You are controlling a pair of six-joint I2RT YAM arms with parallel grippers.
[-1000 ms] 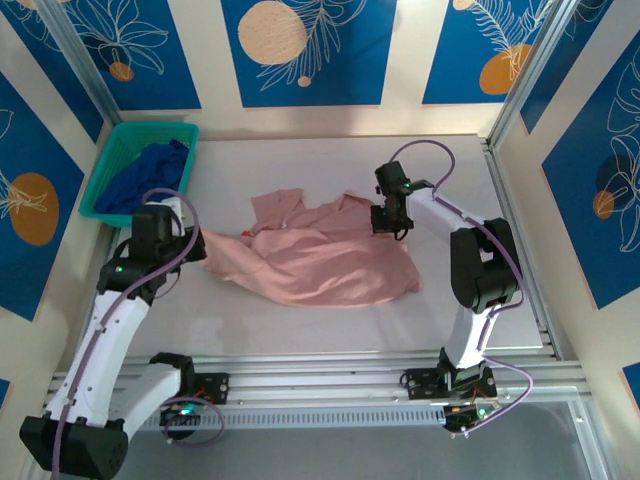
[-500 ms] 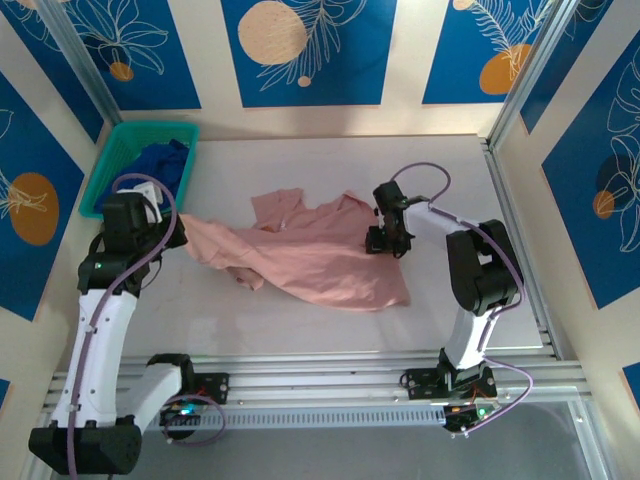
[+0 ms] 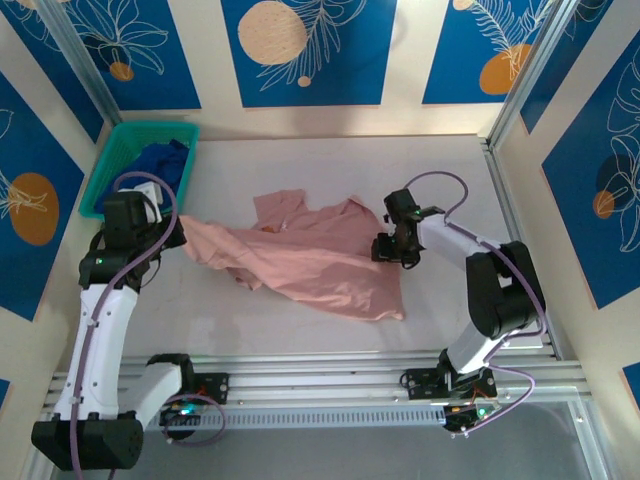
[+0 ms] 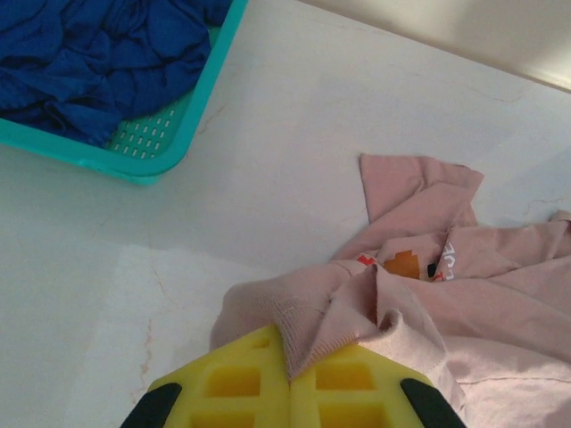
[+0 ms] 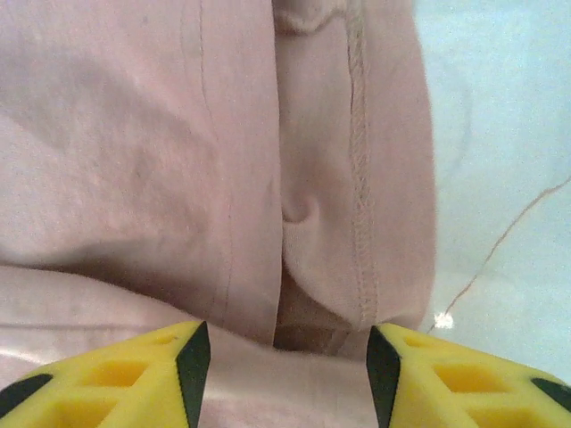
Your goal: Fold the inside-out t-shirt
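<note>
We clamp left end effector (image 4: 290, 374) on t-shirt (image 3: 310, 265) edge, probably to stretch it flat; right end effector (image 5: 281, 357) apart above it.

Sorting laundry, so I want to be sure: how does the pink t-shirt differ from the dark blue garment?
The pink t-shirt lies spread across the table; the dark blue garment sits bunched in the teal basket. The left gripper, jaws shut, pinches the t-shirt's edge; nothing holds the blue garment. The t-shirt shows a small print; the blue garment looks plain. Both are crumpled, unfolded.
</note>
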